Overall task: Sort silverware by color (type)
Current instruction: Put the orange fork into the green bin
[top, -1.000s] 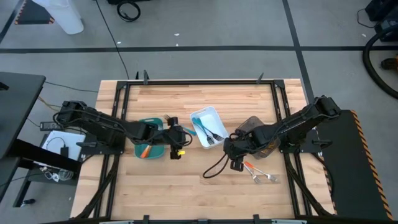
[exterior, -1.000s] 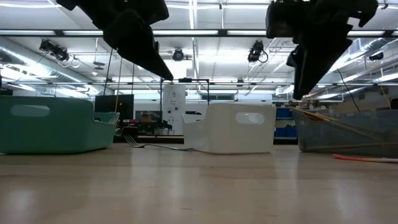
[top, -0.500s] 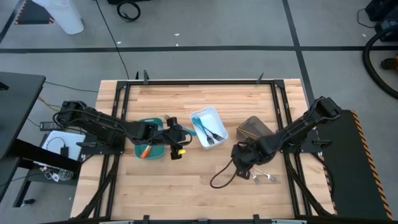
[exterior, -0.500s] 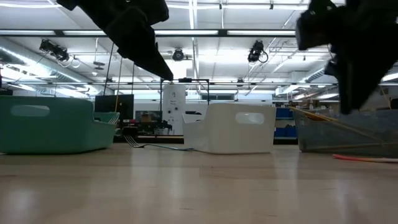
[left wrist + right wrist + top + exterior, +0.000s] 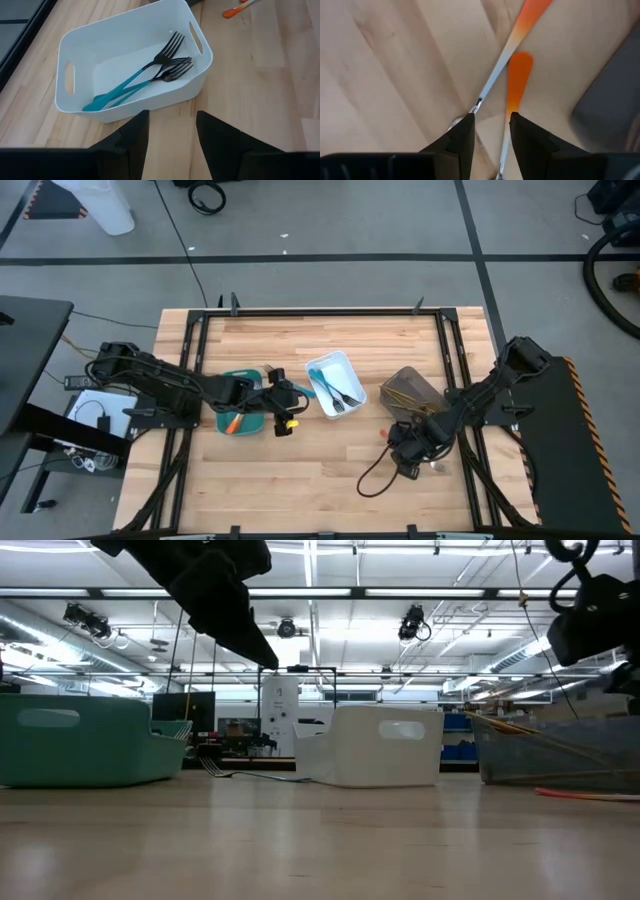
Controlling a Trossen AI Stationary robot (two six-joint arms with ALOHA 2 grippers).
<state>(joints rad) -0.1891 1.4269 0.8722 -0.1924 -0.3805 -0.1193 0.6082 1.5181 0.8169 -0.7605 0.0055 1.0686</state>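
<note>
Two orange-handled pieces of silverware (image 5: 520, 75) lie crossed on the bare table in front of the grey-brown tray (image 5: 408, 388). My right gripper (image 5: 492, 135) points down just above them. It is open, and the steel shaft of one piece (image 5: 504, 145) runs between its fingers. My left gripper (image 5: 170, 135) hangs open between the teal tray (image 5: 240, 418) and the white tray (image 5: 130, 65). Blue-handled forks (image 5: 145, 80) lie flat in the white tray. An orange-handled piece (image 5: 233, 423) lies in the teal tray.
A black cable (image 5: 375, 480) loops above the table by the right arm. Thin gold pieces (image 5: 530, 735) lean in the grey-brown tray (image 5: 560, 755). The black frame rails (image 5: 465, 470) run close to the right gripper. Bare wood lies toward the near edge.
My right gripper has swung from beside the white tray toward the table's near right and gone down over the orange-handled pieces, rolling its wrist on the way. The silverware and trays lie as before.
</note>
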